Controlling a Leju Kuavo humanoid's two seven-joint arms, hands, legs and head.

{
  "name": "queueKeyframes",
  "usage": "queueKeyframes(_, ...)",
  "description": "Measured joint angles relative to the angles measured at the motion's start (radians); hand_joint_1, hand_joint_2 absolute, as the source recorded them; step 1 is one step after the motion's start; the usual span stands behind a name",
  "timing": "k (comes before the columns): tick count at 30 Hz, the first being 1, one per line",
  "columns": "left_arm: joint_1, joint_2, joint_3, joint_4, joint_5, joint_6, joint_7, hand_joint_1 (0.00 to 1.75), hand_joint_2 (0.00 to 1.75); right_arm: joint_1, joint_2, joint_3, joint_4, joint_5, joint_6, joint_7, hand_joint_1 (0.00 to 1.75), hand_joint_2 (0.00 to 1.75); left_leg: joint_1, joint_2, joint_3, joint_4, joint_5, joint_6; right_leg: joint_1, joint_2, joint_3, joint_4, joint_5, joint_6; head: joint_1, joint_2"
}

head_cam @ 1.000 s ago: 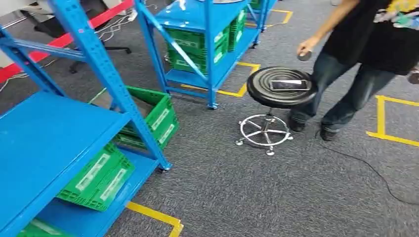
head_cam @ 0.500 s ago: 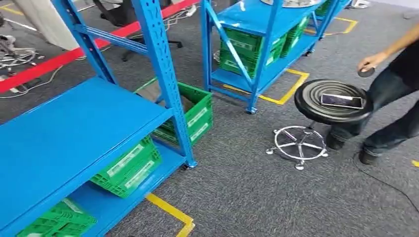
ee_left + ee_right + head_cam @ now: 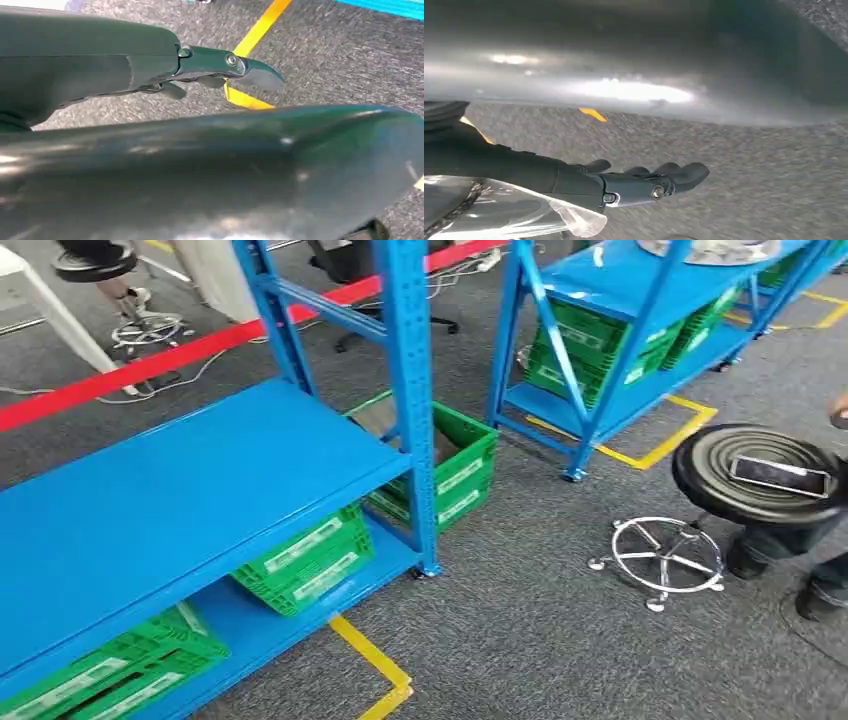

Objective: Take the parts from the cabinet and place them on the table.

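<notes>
The near blue cabinet (image 3: 411, 390) stands at the left, its wide middle shelf (image 3: 180, 490) bare. A second blue cabinet (image 3: 620, 285) stands behind it, with a silvery thing (image 3: 715, 250) on its top shelf. My left hand (image 3: 220, 67) hangs over the carpet with fingers stretched out and nothing in them. My right hand (image 3: 634, 182) also hangs over the carpet. A clear plastic bag (image 3: 514, 210) with a dark part inside sits against it. The grip itself is hidden.
Green crates (image 3: 305, 560) fill the near cabinet's bottom shelf, and another crate (image 3: 455, 465) stands on the floor behind its post. A black stool (image 3: 715, 475) carrying a phone (image 3: 780, 475) stands at the right, a person's legs (image 3: 800, 545) beside it. Yellow tape (image 3: 375, 665) marks the carpet.
The camera has swung left, so the whole scene has slid right. The near cabinet takes up more of the picture and the person has nearly left the right edge.
</notes>
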Motion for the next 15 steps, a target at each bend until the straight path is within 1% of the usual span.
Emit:
queueKeyframes(1,0.001,0.000,0.000,0.000,0.000,0.000,0.000,0.00,0.00,-0.001,0.000,0.000,0.001,0.001,-0.001,0.001,0.00,0.00,-0.001,-0.012,-0.004,0.000,0.000,0.002,0.000,-0.010,0.002,-0.001,-0.001,0.003,0.003,0.000)
queueKeyframes(2,0.004,0.001,0.000,0.000,0.001,0.000,0.000,0.00,0.00,-0.004,0.000,0.000,0.002,0.001,-0.002,0.001,0.00,0.00,-0.003,-0.023,-0.008,0.000,0.000,0.005,-0.002,-0.021,0.006,-0.005,-0.001,0.007,0.000,0.000)
queueKeyframes(3,0.008,0.001,0.000,0.000,0.001,0.000,0.000,0.00,0.00,-0.009,0.000,0.000,0.004,0.001,-0.003,0.001,0.00,0.00,0.001,-0.036,-0.003,-0.014,0.005,0.014,0.001,-0.032,0.015,-0.008,-0.003,0.015,0.000,0.000)
queueKeyframes(4,0.011,0.000,0.000,0.000,0.002,0.000,0.000,0.00,0.00,-0.011,-0.001,0.001,0.005,0.001,-0.003,0.001,0.00,0.00,0.009,-0.044,0.008,-0.024,0.013,0.017,-0.005,0.005,0.009,0.000,-0.015,0.020,0.000,0.000)
queueKeyframes(5,0.011,0.000,0.001,0.000,0.003,0.000,0.000,0.00,0.00,-0.010,-0.002,0.001,0.005,0.001,-0.007,0.000,0.00,0.00,0.012,-0.053,0.009,-0.026,0.014,0.022,-0.006,0.055,-0.007,0.036,-0.042,0.022,0.006,0.000)
queueKeyframes(6,0.006,-0.001,0.001,0.000,0.004,0.000,0.000,0.00,0.00,-0.008,-0.002,0.001,0.006,0.001,-0.008,0.000,0.00,0.00,0.014,-0.066,0.006,-0.026,0.016,0.026,-0.008,0.085,-0.042,0.109,-0.080,0.025,0.010,0.000)
queueKeyframes(7,0.004,-0.001,0.001,0.000,0.004,-0.002,0.000,0.00,0.00,-0.005,-0.003,0.001,0.006,0.002,-0.008,0.000,0.00,0.00,0.014,-0.080,0.006,-0.026,0.015,0.026,-0.009,0.099,-0.084,0.194,-0.115,0.027,0.010,0.000)
queueKeyframes(8,0.004,-0.002,0.001,0.000,0.003,-0.002,0.000,0.00,0.00,-0.002,-0.003,0.000,0.007,0.002,-0.008,0.001,0.00,0.00,0.014,-0.093,0.006,-0.026,0.015,0.026,-0.010,0.104,-0.123,0.266,-0.137,0.030,0.011,0.000)
queueKeyframes(9,0.005,-0.002,0.001,0.000,0.004,-0.003,0.000,0.00,0.00,-0.001,-0.003,0.001,0.009,0.002,-0.008,0.001,0.00,0.00,0.014,-0.107,0.007,-0.025,0.015,0.026,-0.010,0.105,-0.144,0.295,-0.134,0.032,0.011,0.000)
queueKeyframes(10,0.006,-0.002,0.002,0.000,0.004,-0.003,0.000,0.00,0.00,-0.002,-0.003,0.001,0.010,0.002,-0.008,0.001,0.00,0.00,0.015,-0.122,0.009,-0.025,0.014,0.025,-0.011,0.106,-0.143,0.275,-0.103,0.033,0.010,0.000)
queueKeyframes(11,0.006,-0.002,0.002,0.000,0.008,-0.007,0.000,0.00,0.00,-0.002,-0.005,0.001,0.010,0.002,-0.008,0.001,0.00,0.00,0.016,-0.137,0.012,-0.023,0.012,0.022,-0.014,0.108,-0.123,0.219,-0.058,0.035,0.010,0.000)
queueKeyframes(12,0.006,-0.003,0.005,0.000,0.009,-0.009,0.000,0.00,0.00,-0.002,-0.007,0.001,0.010,0.002,-0.009,0.001,0.00,0.00,0.019,-0.153,0.014,-0.020,0.009,0.017,-0.018,0.119,-0.086,0.131,-0.004,0.038,0.010,0.000)
queueKeyframes(13,0.006,-0.003,0.008,0.000,0.014,-0.011,0.000,0.00,0.00,-0.002,-0.008,0.001,0.011,0.002,-0.010,0.001,0.00,0.00,0.021,-0.165,0.013,-0.014,0.005,0.011,-0.025,0.154,-0.053,0.049,0.038,0.042,0.012,0.000)
queueKeyframes(14,0.005,-0.003,0.010,0.000,0.018,-0.014,0.000,0.00,0.00,-0.002,-0.008,0.001,0.016,0.002,-0.010,0.001,0.00,0.00,0.019,-0.175,0.006,-0.008,0.001,0.002,-0.030,0.218,-0.043,0.031,0.016,0.043,0.013,0.000)
queueKeyframes(15,0.002,-0.003,0.012,0.000,0.018,-0.015,0.001,0.00,0.00,-0.001,-0.008,0.001,0.019,0.004,-0.011,0.000,0.00,0.00,0.020,-0.189,-0.004,0.006,-0.001,-0.003,-0.031,0.219,-0.027,0.013,0.012,0.033,0.012,0.000)
